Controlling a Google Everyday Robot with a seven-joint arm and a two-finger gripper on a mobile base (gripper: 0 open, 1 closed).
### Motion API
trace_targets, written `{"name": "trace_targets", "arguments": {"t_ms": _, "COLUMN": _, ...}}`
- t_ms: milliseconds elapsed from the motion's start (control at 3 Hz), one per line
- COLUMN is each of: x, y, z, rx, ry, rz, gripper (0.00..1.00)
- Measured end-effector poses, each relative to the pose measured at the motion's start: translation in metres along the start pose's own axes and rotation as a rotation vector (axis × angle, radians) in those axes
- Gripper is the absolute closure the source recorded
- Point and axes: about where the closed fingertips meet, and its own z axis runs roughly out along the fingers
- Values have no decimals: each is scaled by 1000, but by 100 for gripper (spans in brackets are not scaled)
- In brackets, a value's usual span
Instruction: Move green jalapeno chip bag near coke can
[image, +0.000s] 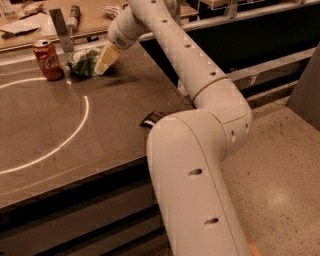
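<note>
Bag lengthwise twd can; gripper opposite end.

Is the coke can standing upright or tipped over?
Upright: the coke can stands on its base, silver top up; the claw is at the chip bag beside it.

White oval-slotted arm, cream jaws upper left.

Shiny metal, crinkled film, smooth plastic
The coke can is glossy red metal; green jalapeno chip bag crinkled shiny film; gripper, matt cream plastic, at the bag's right side; table smooth, dark, faintly sheened
</note>
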Motion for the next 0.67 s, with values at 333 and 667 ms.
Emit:
{"name": "trace_targets", "arguments": {"t_ms": 333, "x": 17, "y": 7, "z": -37, "rx": -19, "ry": -22, "rz": -26, "gripper": 0}}
{"name": "trace_targets", "arguments": {"t_ms": 667, "x": 22, "y": 9, "z": -38, "rx": -25, "ry": -19, "rz": -28, "gripper": 0}}
